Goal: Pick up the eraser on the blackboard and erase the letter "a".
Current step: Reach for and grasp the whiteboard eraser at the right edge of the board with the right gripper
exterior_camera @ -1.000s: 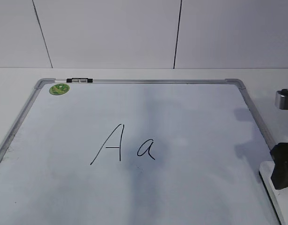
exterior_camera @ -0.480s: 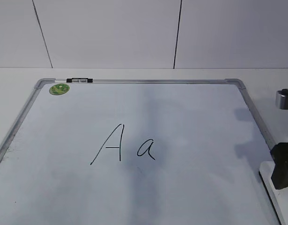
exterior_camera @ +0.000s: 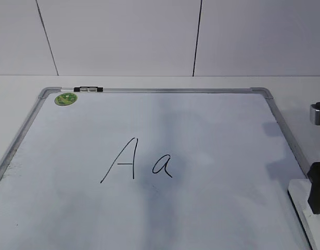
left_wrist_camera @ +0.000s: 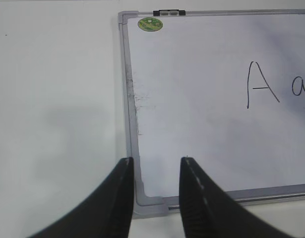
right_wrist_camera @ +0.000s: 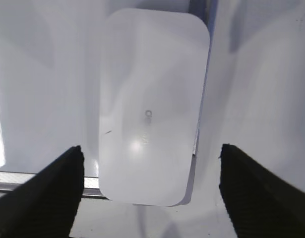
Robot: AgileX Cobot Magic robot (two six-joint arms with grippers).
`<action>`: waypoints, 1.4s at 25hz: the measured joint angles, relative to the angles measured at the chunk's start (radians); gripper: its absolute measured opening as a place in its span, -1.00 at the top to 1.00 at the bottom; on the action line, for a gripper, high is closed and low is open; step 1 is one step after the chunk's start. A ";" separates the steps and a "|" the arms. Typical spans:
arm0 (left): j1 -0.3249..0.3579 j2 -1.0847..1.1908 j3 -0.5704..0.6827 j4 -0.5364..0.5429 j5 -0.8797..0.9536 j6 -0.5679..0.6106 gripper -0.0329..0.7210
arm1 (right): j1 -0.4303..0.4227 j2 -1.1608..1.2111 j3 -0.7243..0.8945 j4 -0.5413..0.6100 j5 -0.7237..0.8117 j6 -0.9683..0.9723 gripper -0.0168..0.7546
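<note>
Right gripper [right_wrist_camera: 151, 191] is hovering directly over the eraser [right_wrist_camera: 153, 106], fingers [right_wrist_camera: 45, 193] spread wide, one at 8 o'clock and one at 4 o'clock of the white block, neither touching it. The eraser is lying on the blackboard [exterior_camera: 212, 135] at its near right corner, partly over the grey frame, showing at about 4 o'clock in the exterior view [exterior_camera: 300, 194]. Left gripper [left_wrist_camera: 155, 168] is hanging above the board's near left corner, fingers parted a little with nothing between them. Farther in, mid-board, the letter "a" [exterior_camera: 163, 165] is sitting intact, the capital "A" [exterior_camera: 120, 160] just beside it at 9 o'clock. At the far left corner, a green magnet [exterior_camera: 65, 99] is resting.
</note>
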 joint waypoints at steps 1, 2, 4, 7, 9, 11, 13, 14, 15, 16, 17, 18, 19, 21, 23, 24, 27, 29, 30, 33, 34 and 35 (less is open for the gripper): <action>0.000 0.000 0.000 0.000 0.000 0.000 0.29 | 0.000 0.000 0.000 0.000 0.000 0.000 -0.79; 0.000 0.000 0.000 0.000 0.000 0.000 0.29 | 0.000 0.000 0.000 0.000 0.000 0.000 -0.79; 0.000 0.000 0.000 0.000 0.000 0.000 0.29 | 0.000 0.000 0.000 0.000 0.000 0.013 -0.79; 0.000 0.000 0.000 0.000 0.000 0.000 0.29 | 0.000 0.001 0.000 0.000 0.000 0.043 -0.79; 0.000 0.000 0.000 0.000 0.000 0.000 0.29 | 0.000 0.010 0.000 0.000 0.000 0.052 -0.79; 0.000 0.000 0.000 0.000 0.000 0.000 0.29 | 0.000 0.029 0.000 0.000 -0.002 0.055 -0.79; 0.000 0.000 0.000 0.000 0.000 0.000 0.29 | 0.000 0.044 0.000 0.023 -0.002 0.058 -0.79; 0.000 0.000 0.000 0.000 0.000 0.000 0.29 | 0.000 0.053 0.000 0.029 -0.002 0.058 -0.79; 0.000 0.000 0.000 0.000 0.000 0.000 0.29 | 0.000 0.060 0.000 0.034 -0.002 0.058 -0.79; 0.000 0.000 0.000 0.000 0.000 0.000 0.29 | 0.000 0.064 0.000 0.035 -0.002 0.058 -0.79; 0.000 0.000 0.000 0.000 0.000 0.000 0.29 | 0.000 0.070 0.000 0.038 -0.002 0.058 -0.79; 0.000 0.000 0.000 0.000 0.000 0.000 0.29 | 0.000 0.075 0.000 0.038 -0.003 0.058 -0.79; 0.000 0.000 0.000 0.000 0.000 0.000 0.29 | 0.000 0.079 0.000 0.038 -0.010 0.058 -0.79; 0.000 0.000 0.000 0.000 0.000 0.000 0.29 | 0.000 0.083 0.013 0.039 -0.034 0.058 -0.79; 0.000 0.000 0.000 0.000 0.000 0.000 0.29 | 0.000 0.083 0.033 0.040 -0.052 0.060 -0.79; 0.000 0.000 0.000 0.000 0.000 0.000 0.29 | 0.000 0.085 0.044 0.040 -0.059 0.060 -0.79; 0.000 0.000 0.000 0.000 0.000 0.000 0.29 | 0.000 0.085 0.065 0.043 -0.084 0.060 -0.79; 0.000 0.000 0.000 0.000 0.000 0.000 0.29 | 0.000 0.085 0.071 0.043 -0.102 0.060 -0.79; 0.000 0.000 0.000 0.000 0.000 0.000 0.29 | 0.000 0.085 0.073 0.043 -0.107 0.060 -0.79; 0.000 0.000 0.000 -0.002 0.000 0.000 0.29 | 0.000 0.085 0.073 0.043 -0.130 0.060 -0.79; 0.000 0.000 0.000 -0.002 0.000 0.000 0.29 | 0.000 0.085 0.073 0.043 -0.135 0.060 -0.79; 0.000 0.000 0.000 -0.002 0.000 0.000 0.29 | 0.000 0.085 0.073 0.043 -0.142 0.060 -0.79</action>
